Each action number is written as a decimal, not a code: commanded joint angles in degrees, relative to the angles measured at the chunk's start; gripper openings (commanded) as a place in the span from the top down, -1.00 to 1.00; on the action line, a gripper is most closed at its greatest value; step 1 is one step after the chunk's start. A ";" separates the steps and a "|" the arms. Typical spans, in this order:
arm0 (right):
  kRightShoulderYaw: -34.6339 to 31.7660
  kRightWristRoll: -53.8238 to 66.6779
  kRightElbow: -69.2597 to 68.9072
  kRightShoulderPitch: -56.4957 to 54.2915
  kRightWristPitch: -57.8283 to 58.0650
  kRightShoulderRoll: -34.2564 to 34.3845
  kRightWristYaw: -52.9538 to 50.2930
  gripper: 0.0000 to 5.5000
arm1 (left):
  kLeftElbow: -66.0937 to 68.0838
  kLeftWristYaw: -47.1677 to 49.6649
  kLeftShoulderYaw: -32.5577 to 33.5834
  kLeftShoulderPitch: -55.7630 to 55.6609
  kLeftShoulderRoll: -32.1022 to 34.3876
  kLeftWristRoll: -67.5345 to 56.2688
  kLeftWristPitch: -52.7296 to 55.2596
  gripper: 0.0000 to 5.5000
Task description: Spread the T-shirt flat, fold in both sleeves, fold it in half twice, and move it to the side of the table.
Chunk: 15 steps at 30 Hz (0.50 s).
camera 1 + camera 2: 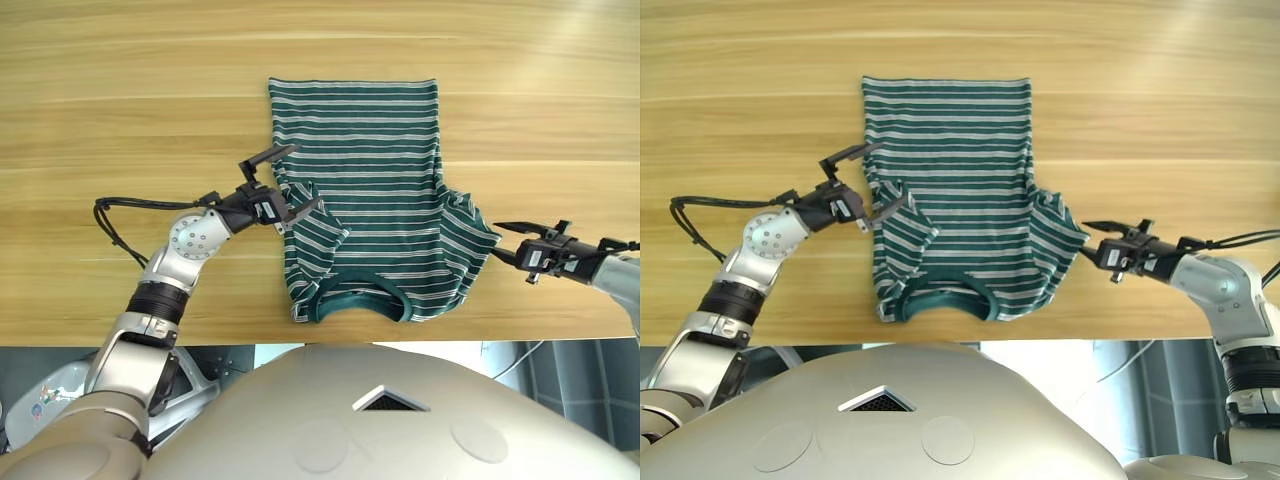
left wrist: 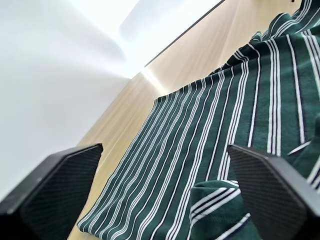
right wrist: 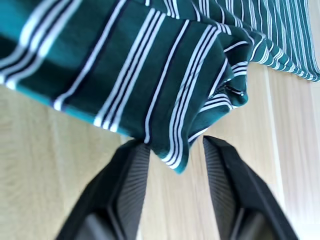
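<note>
- Left eye view: we see a green striped T-shirt (image 1: 370, 170) lying flat near the middle of a wooden desk (image 1: 120, 80). Its collar (image 1: 362, 292) is toward us at the near edge and its hem is at the far end. Its long axis runs straight away from us.
- On our left, the left sleeve (image 1: 312, 240) lies turned in over the body. The right sleeve (image 1: 468, 232) sticks out, a little bunched.
- Our right claw (image 1: 497, 238) sits low just beside that sleeve's outer tip, pointing inward at it. From the right wrist view, we see its two fingers slightly parted with the sleeve's corner between them. The cloth is not visibly pinched.
- Our right forearm comes in from the right, roughly along the near desk edge.
- Our left claw (image 1: 305, 177) is spread wide over the shirt's left edge and holds nothing. The elbow is bent and the forearm angles in from the near left.
- We judge that folding the right sleeve comes next. The right arm is nearer, and the sleeve must travel leftward, across the long axis.
</note>
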 commanded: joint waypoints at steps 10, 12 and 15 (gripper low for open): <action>1.70 -1.76 0.89 1.61 1.23 -0.42 -0.11 0.99 | -0.21 0.05 -0.23 -0.50 -0.03 0.57 0.32 -0.70; 0.54 -0.43 -0.12 2.20 0.64 -1.20 -0.13 0.99 | -0.36 0.00 -0.23 -0.40 0.01 0.51 0.39 -0.70; -1.19 1.87 -1.44 2.27 -0.28 -2.76 0.57 0.99 | -0.57 0.05 -0.22 -0.24 0.03 0.49 0.45 -0.70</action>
